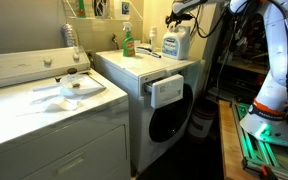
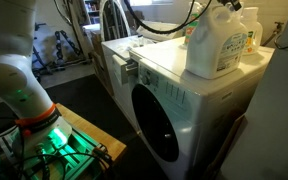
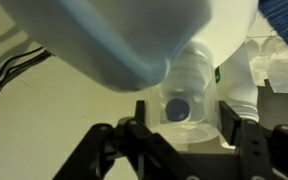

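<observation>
Gripper (image 1: 178,17): poised at the top of the detergent jug (image 2: 219,45).
Fingers (image 3: 139,125): drawn in on either side of the jug's clear cap (image 3: 184,95), pinching it.
Detergent jug: upright on the washer (image 1: 134,63), by the wall.
Green bottle (image 1: 128,42): same top, apart from jug.
Drawer (image 1: 166,92): stands open at washer front.

One front-loading washer (image 2: 169,110) | one open detergent drawer (image 1: 167,91) | one top-loading machine (image 1: 44,100) | one large white detergent jug (image 2: 220,45) | one green bottle (image 1: 128,42) | one small clear bottle (image 3: 187,88), possibly more behind the jug, too blurred to count | one robot arm (image 1: 281,55)
</observation>
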Controlling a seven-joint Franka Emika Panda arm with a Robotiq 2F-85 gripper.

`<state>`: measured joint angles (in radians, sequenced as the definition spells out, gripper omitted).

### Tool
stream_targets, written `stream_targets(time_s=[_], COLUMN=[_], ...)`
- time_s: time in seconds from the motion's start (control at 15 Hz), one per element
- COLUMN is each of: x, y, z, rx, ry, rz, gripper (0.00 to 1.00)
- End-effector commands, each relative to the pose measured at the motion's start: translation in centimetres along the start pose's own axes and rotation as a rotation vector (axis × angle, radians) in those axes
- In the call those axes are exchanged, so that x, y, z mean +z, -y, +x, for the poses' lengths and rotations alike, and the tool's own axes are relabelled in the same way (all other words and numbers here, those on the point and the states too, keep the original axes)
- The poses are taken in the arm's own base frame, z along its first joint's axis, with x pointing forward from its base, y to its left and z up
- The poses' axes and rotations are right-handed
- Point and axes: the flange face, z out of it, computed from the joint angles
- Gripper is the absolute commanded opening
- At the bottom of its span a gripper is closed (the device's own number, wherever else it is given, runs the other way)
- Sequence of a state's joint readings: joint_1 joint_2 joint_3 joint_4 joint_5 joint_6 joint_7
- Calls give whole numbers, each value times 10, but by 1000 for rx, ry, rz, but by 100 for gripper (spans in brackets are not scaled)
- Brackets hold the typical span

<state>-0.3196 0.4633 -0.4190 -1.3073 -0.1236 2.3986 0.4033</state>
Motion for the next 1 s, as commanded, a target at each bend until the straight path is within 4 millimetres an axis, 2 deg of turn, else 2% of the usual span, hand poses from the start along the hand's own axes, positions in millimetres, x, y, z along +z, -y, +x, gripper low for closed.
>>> stream_targets(time_s=[0.0,0.93], x=[-19,-56], y=[-7,-12], z=[13,26], rx=[8,-16], ry=[-40,-177], rz=[2,40], gripper=[45,45])
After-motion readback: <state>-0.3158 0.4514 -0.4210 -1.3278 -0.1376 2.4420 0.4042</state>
